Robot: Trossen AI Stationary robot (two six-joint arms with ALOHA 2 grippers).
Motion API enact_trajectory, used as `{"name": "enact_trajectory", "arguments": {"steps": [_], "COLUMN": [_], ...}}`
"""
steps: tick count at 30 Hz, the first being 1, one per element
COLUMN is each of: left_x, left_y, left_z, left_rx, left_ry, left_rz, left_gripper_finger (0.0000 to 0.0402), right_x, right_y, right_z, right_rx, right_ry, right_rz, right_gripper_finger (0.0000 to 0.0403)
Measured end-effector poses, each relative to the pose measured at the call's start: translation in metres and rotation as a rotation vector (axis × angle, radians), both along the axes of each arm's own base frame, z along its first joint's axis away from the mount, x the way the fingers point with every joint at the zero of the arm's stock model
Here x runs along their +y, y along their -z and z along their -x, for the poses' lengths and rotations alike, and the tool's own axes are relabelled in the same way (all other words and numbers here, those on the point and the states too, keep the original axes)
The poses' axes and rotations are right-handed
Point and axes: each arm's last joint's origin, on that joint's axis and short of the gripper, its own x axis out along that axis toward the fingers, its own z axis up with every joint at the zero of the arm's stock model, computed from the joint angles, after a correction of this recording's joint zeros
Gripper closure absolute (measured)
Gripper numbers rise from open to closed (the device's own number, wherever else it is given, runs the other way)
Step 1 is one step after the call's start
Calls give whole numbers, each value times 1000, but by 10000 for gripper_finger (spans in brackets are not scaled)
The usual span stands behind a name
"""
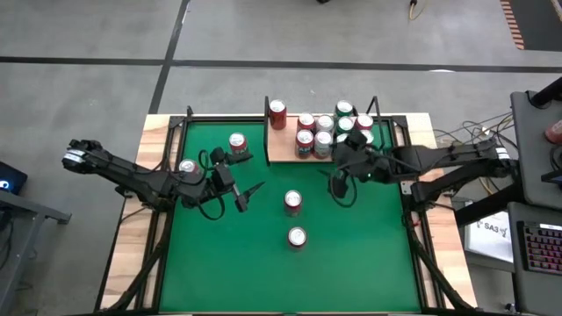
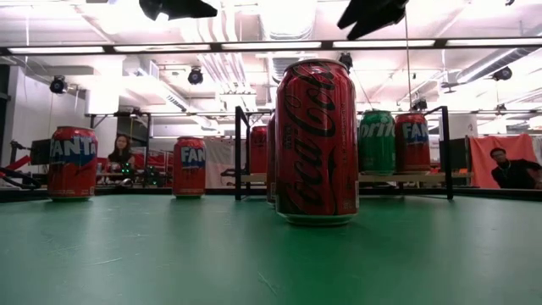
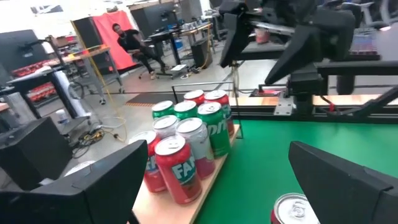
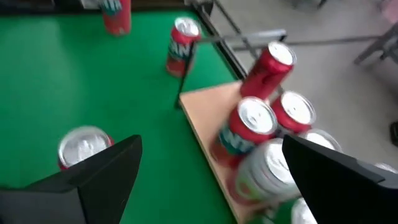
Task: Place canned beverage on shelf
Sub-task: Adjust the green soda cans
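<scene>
A robotics lab: exposed ceiling ducts [image 2: 254, 21], monitors [image 3: 28, 146], cluttered workbenches [image 3: 68, 59], seated people [image 2: 508, 165] behind.

1. We see a grey concrete floor [image 1: 88, 35] around the table, crossed by dark lines.
2. At 3 o'clock sits a desk with a keyboard [image 1: 537, 248].
3. Overhead, strip lights [image 2: 254, 44] and white ducts [image 2: 288, 17] line the ceiling.
4. An orange-red screen [image 2: 500, 157] stands behind 1 seated person [image 2: 512, 169].

The light tan wooden shelf [image 1: 283, 146] is crowded at its right end by a cluster of red, green and silver cans [image 1: 329, 132]; bare board remains between them and a lone red can [image 1: 277, 114] at its left; two red cans [image 1: 294, 219] stand mid-felt, open green around them.
</scene>
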Motion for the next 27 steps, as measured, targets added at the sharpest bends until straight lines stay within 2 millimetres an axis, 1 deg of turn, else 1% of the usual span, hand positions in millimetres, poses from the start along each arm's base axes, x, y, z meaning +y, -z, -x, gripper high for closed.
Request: {"name": "enact_trajectory", "arguments": {"steps": [2, 6, 10, 13, 17, 24, 27], "left_x": [-1, -3, -3, -3, -3, -3, -3], "left_y": [0, 0, 0, 0, 0, 2, 4], "left_z": [0, -1, -1, -1, -1, -2, -3], "left_rx": [0, 1, -7, -13, -20, -23, -8], "left_ry": [32, 95, 100, 98, 97, 93, 91], "left_rz": [5, 13, 32, 45, 62, 87, 91], "left_gripper_finger": [28, 28, 28, 28, 28, 28, 28], "right_x": [7, 18, 21, 21, 21, 21, 21], "right_y": [7, 27, 46, 56, 61, 62, 67], "right_z": [-4, -11, -14, -14, -13, -13, -12], "right_rx": [-54, -156, -240, -255, -267, -278, -285], "right_ry": [-9, -5, 13, 26, 36, 37, 55], "right_rz": [10, 38, 42, 19, 0, -4, -42], "right_gripper_finger": [24, 24, 24, 24, 24, 24, 24]}}
